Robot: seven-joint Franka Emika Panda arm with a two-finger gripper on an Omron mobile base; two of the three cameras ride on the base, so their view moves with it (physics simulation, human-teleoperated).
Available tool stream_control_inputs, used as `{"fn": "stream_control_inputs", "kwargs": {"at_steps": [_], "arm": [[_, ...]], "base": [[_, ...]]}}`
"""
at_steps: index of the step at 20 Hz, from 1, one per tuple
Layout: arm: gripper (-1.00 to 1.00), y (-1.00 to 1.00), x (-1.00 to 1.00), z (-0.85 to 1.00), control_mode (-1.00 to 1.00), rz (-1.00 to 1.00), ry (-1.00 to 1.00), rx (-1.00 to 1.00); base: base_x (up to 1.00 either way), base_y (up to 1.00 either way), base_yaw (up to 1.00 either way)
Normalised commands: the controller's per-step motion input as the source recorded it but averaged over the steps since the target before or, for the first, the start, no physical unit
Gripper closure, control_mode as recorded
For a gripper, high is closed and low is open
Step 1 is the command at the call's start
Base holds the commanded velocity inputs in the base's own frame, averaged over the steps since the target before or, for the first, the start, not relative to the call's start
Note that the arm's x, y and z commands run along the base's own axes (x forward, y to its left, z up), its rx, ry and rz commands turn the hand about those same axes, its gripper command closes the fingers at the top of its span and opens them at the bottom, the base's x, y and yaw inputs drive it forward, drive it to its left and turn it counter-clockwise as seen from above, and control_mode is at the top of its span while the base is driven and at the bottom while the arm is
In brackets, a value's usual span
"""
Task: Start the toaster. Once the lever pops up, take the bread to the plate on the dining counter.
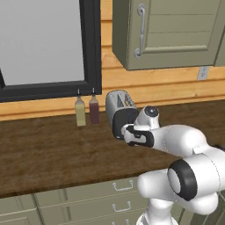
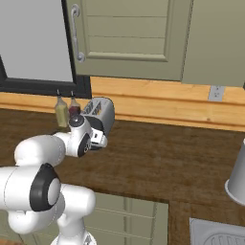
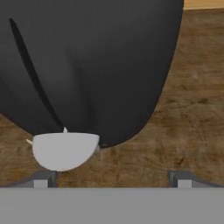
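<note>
Pressing close, the open claw (image 3: 112, 178) is at the toaster (image 1: 117, 105) face (lever seen).

A long dark brown wood-grain counter top (image 1: 52, 154) runs across the scene, with pale grey-green drawers (image 1: 88, 202) with metal handles below its near edge. At the far side, two slim bottles stand side by side against a light orange wooden plank wall (image 1: 154, 85): a yellowish olive bottle (image 1: 80, 112) on the left, a dark red bottle (image 1: 94, 110) just beside it on the right. Above them sits a black-framed window (image 1: 44, 48). To the right hangs a grey-green wall cabinet (image 1: 171, 33) with a curved silver handle (image 1: 141, 30). A small grey wall socket (image 1: 202, 73) is farther right. In the right base view, a pale grey cylindrical container (image 2: 237, 179) stands at the right edge, a grey sink (image 2: 217, 235) nearer.
</note>
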Motion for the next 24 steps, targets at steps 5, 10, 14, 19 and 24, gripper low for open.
{"fn": "stream_control_inputs", "kwargs": {"at_steps": [5, 10, 14, 19, 24], "arm": [[-1.0, 0.0, -0.34, 0.17, -1.0, 0.0, -0.11, 0.0], [-1.0, 0.0, -0.19, 0.6, -1.0, 0.0, -0.18, -0.05], [-1.0, 0.0, -0.05, 0.89, -1.0, 0.0, -0.18, -0.03], [-1.0, 0.0, 0.0, 0.79, -1.0, 0.0, -0.17, -0.01], [-1.0, 0.0, 0.0, 0.5, -1.0, 0.0, -0.2, 0.0]], "base": [[0.0, 0.0, 0.0], [0.0, 0.0, 0.0], [0.0, 0.0, 0.0], [0.0, 0.0, 0.0], [0.0, 0.0, 0.0]]}}
